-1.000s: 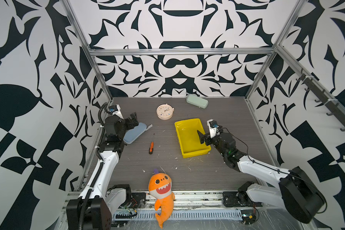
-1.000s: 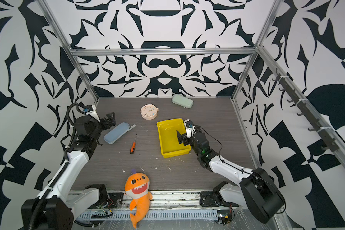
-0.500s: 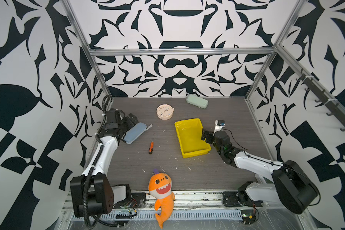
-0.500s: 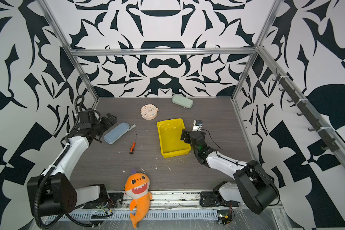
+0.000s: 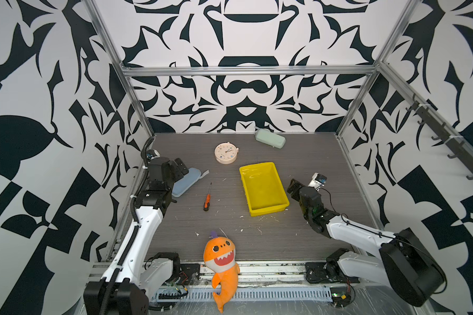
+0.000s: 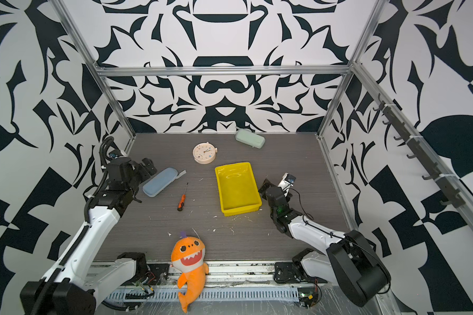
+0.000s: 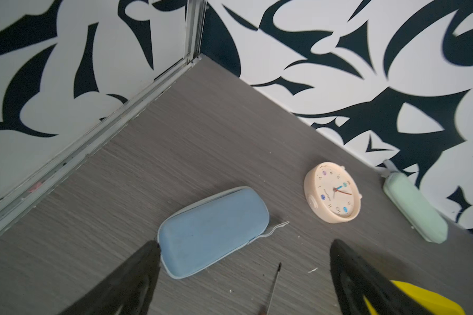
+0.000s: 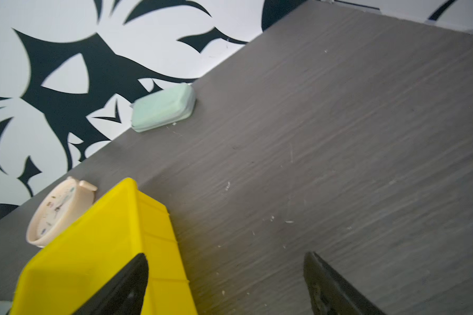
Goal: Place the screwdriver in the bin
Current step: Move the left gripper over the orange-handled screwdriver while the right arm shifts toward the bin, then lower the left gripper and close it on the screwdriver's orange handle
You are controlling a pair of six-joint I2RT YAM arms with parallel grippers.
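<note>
The screwdriver (image 5: 207, 197) (image 6: 182, 198), orange-handled with a thin dark shaft, lies flat on the grey table left of the yellow bin (image 5: 262, 188) (image 6: 236, 188). The bin looks empty. My left gripper (image 5: 180, 169) (image 6: 148, 166) (image 7: 245, 244) is open over the end of a blue case, with the screwdriver's shaft (image 7: 273, 286) just short of its fingers. My right gripper (image 5: 292, 186) (image 6: 265, 185) (image 8: 225, 256) is open and empty, just right of the bin's right wall (image 8: 107, 245).
A blue oblong case (image 5: 186, 181) (image 7: 213, 231) lies at the left. A round cream clock (image 5: 226, 153) (image 7: 333, 193) and a pale green case (image 5: 270, 138) (image 8: 164, 107) sit towards the back wall. An orange shark plush (image 5: 221, 261) sits at the front edge. White crumbs dot the table.
My right gripper has drawn back to the right, off the bin's right wall, and its jaws have narrowed a little. The left arm has settled lower by the blue case.
</note>
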